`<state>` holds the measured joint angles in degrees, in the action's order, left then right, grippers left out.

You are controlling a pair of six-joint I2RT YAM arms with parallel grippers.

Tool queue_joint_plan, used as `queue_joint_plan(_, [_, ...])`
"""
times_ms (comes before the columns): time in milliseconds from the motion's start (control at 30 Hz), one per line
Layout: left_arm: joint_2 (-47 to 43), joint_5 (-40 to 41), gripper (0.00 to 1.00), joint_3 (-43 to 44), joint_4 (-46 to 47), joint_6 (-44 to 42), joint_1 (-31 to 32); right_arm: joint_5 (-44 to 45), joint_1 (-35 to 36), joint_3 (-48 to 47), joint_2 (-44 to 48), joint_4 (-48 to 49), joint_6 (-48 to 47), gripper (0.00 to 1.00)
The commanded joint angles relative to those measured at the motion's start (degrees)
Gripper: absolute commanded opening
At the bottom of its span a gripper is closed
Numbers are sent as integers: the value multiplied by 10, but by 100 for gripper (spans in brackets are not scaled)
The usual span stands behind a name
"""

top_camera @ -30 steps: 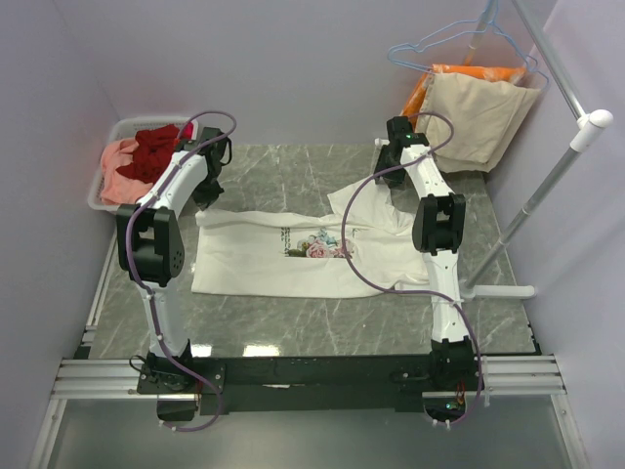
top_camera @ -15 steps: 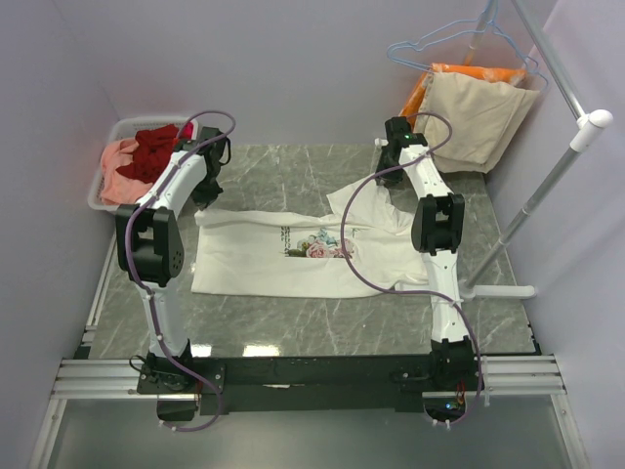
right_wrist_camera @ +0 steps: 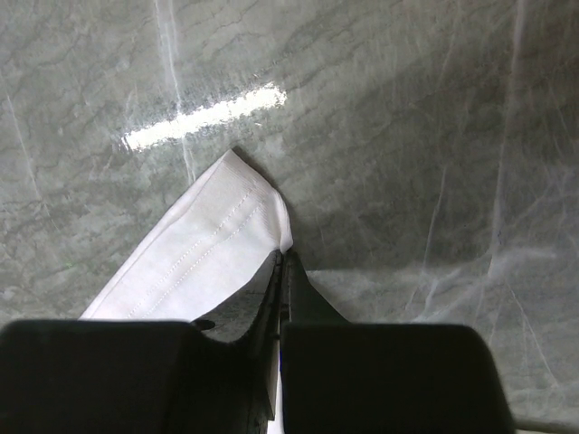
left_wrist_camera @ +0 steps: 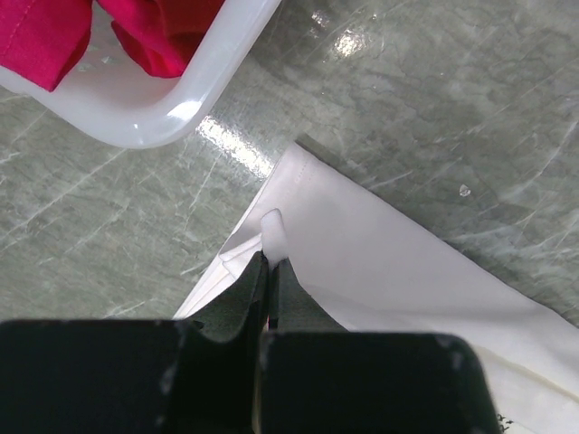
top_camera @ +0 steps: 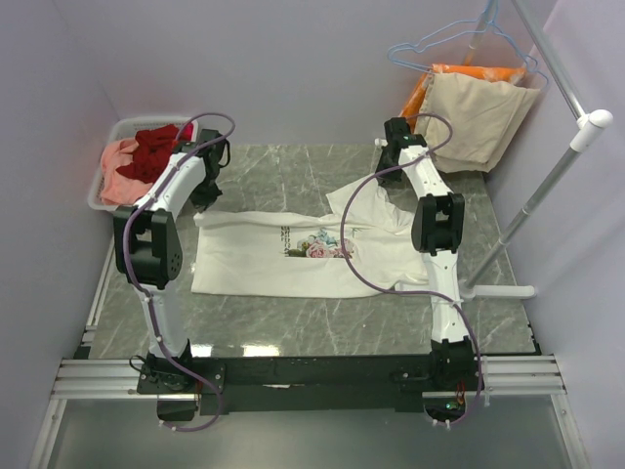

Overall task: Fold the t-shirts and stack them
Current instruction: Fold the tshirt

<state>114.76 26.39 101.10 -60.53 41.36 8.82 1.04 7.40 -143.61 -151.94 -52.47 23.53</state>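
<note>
From above only: white rose-print t-shirt (top_camera: pixel 293 259) spread flat across the marble desk (top_camera: pixel 293 332); dark red tee (top_camera: pixel 156 147) and salmon tee (top_camera: pixel 117 178) heaped in the white basket (top_camera: pixel 96 195), far left. From the wrists only: left gripper (left_wrist_camera: pixel 269 262), jaws pinched tight on a raised fold at the shirt's corner near the basket; right gripper (right_wrist_camera: pixel 282 264), jaws closed on a stitched hem edge.

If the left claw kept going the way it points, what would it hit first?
The left gripper is shut on a corner of the white shirt, so probably the table just under that cloth. The basket lies farther on, to one side; depth is unclear.
</note>
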Motion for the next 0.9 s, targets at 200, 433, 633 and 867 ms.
queue_joint_plan(200, [-36, 14, 1, 13, 24, -14, -4, 75, 12, 46, 97, 5, 13, 0])
queue_joint_plan(433, [4, -5, 1, 94, 55, -12, -20, 123, 10, 72, 189, 28, 4, 0])
queue_joint_plan(633, [29, -49, 1, 137, 110, -25, -26, 145, 10, 77, 243, 49, -3, 0])
queue_joint_plan(867, [59, -90, 1, 147, 133, -38, -27, 170, 7, 94, 284, 52, -16, 0])
